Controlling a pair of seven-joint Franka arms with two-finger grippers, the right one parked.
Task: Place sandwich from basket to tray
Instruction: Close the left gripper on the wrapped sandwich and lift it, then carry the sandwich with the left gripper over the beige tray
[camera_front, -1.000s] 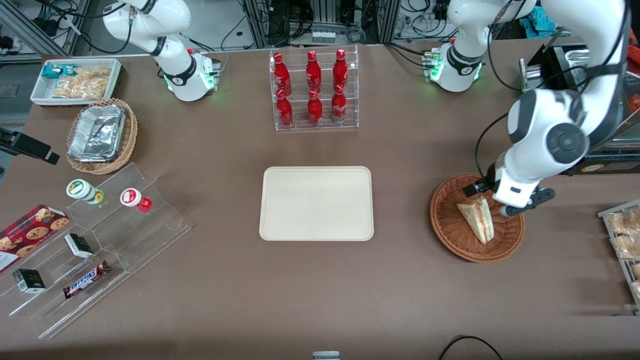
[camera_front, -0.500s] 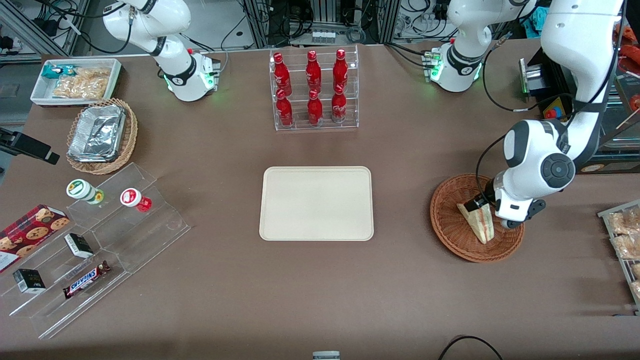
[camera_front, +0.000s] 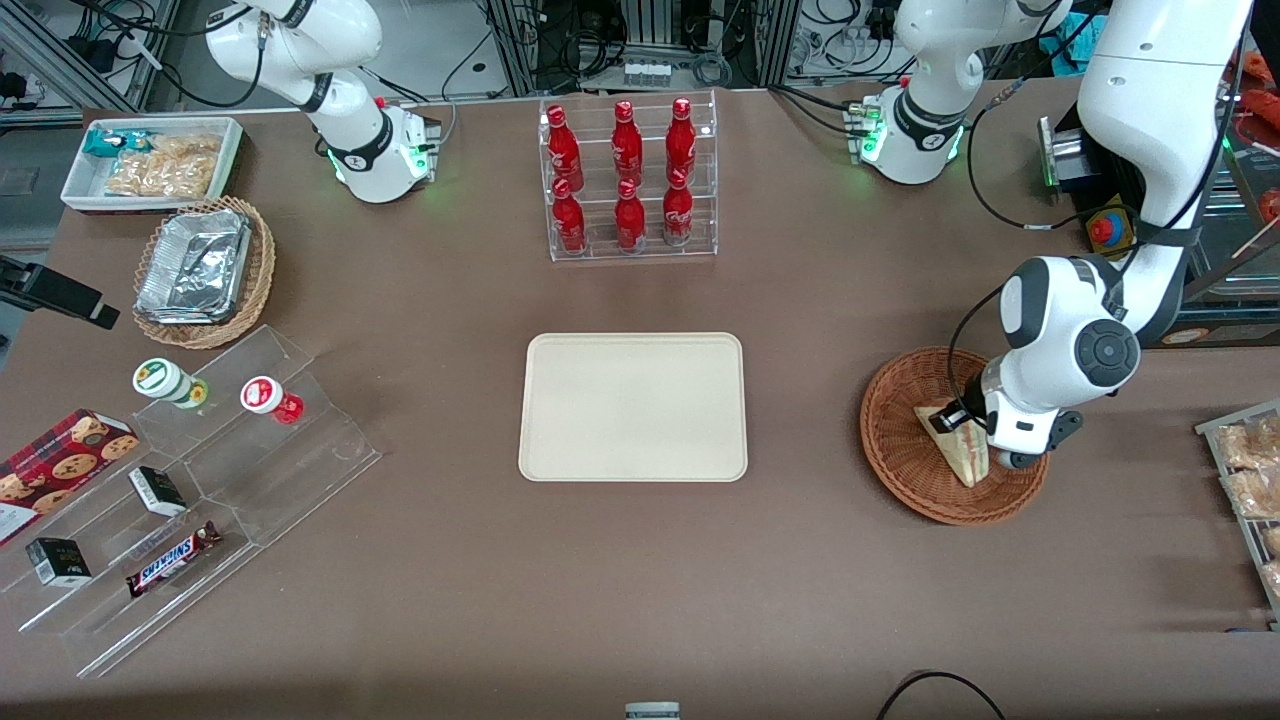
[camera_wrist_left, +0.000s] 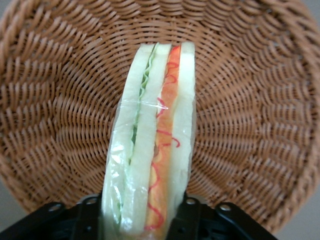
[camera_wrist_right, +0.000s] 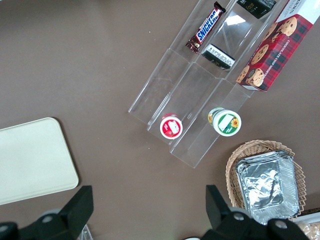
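The sandwich (camera_front: 962, 457) is a clear-wrapped wedge of white bread with green and orange-red layers. It stands on edge in the reddish-brown round basket (camera_front: 893, 447) toward the working arm's end of the table. The left gripper (camera_front: 962, 428) is down in the basket, half shut and closing, with one black finger (camera_wrist_left: 88, 220) on each side of the sandwich's (camera_wrist_left: 155, 145) thick end, close against the wrap. The basket weave (camera_wrist_left: 55, 105) surrounds it in the left wrist view. The cream tray (camera_front: 632, 407) lies bare at the table's middle and also shows in the right wrist view (camera_wrist_right: 30, 160).
A clear rack of red bottles (camera_front: 627, 180) stands farther from the camera than the tray. A wire tray of bagged pastries (camera_front: 1250, 480) lies at the working arm's table edge. Toward the parked arm's end are a tan basket with foil containers (camera_front: 200, 270) and clear snack steps (camera_front: 190, 480).
The left arm has lowered its gripper into the basket, down around the sandwich's thick end. The sandwich and basket have not moved.
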